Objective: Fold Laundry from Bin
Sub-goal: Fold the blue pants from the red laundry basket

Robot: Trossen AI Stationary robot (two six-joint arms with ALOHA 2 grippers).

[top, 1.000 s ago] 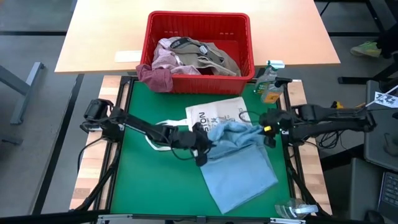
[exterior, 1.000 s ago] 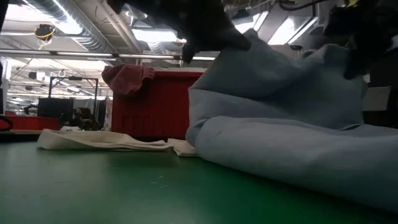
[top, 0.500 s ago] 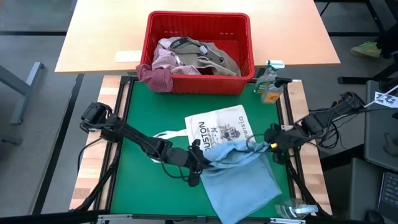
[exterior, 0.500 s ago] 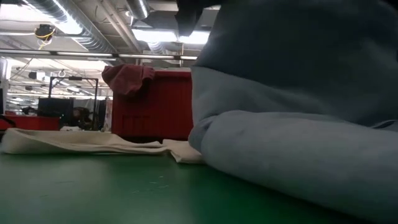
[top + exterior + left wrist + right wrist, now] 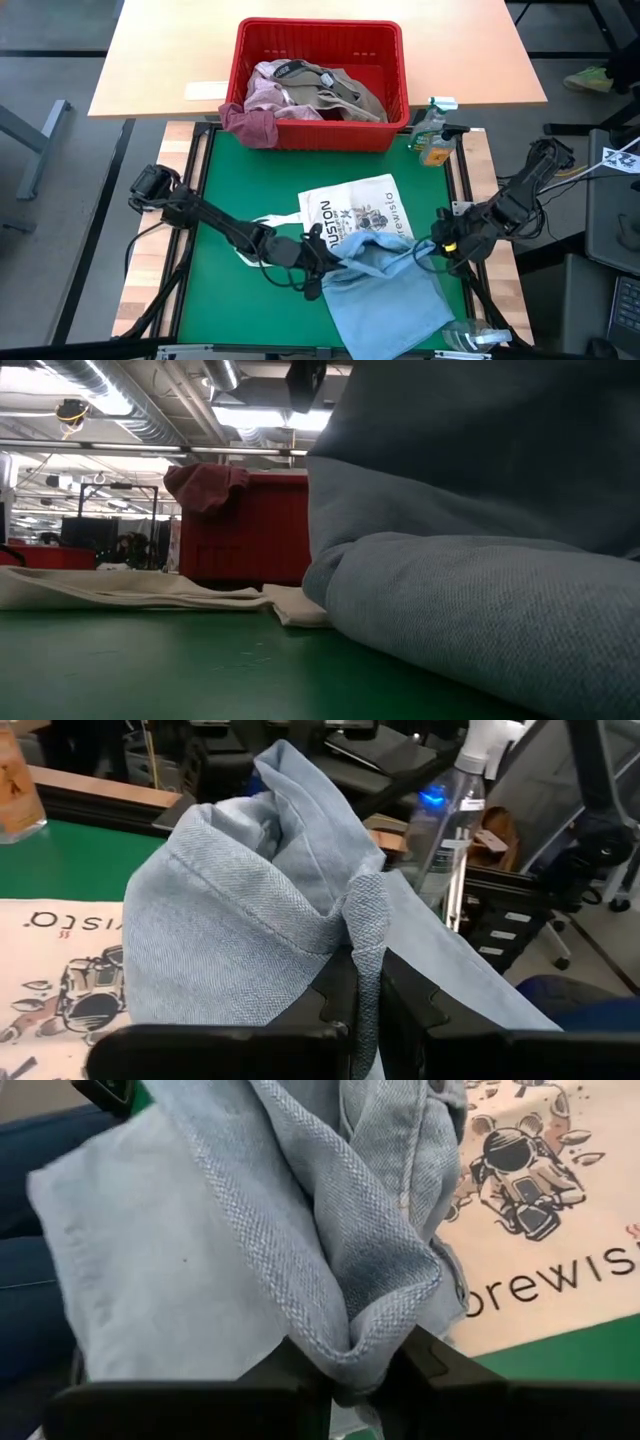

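A light blue garment (image 5: 388, 290) lies bunched on the green mat (image 5: 230, 300) near the front edge, its far part overlapping the white "HOUSTON" tote bag (image 5: 352, 208). It fills the right of the low view (image 5: 480, 560). My left gripper (image 5: 325, 262) is shut on its left upper edge. My right gripper (image 5: 440, 246) is shut on its right upper edge. The red bin (image 5: 320, 70) stands at the far side with khaki-grey and pale pink pieces inside. A maroon piece (image 5: 250, 125) hangs over its front left rim. My left gripper pinches a stitched edge fold of the blue garment (image 5: 368, 935) between its two fingers, coming from the table's left. The cloth rises bunched past the fingers; the rest lies on the mat. My right gripper pinches a folded hem of the garment (image 5: 385, 1325) between its two fingers, coming from the table's right, several layers. The held edge is raised high; the rest spreads on the mat and the tote.
A spray bottle (image 5: 432, 135) stands at the mat's far right corner. A clear plastic item (image 5: 478, 338) lies at the near right corner. The tote's handles (image 5: 262, 222) trail left under my left arm. Bare green mat shows at the left.
Both grippers have moved toward the table's near edge, still shut on the blue garment. The garment has slid toward the near edge and off most of the tote, whose print now shows. My right arm has swung toward the table's near edge.
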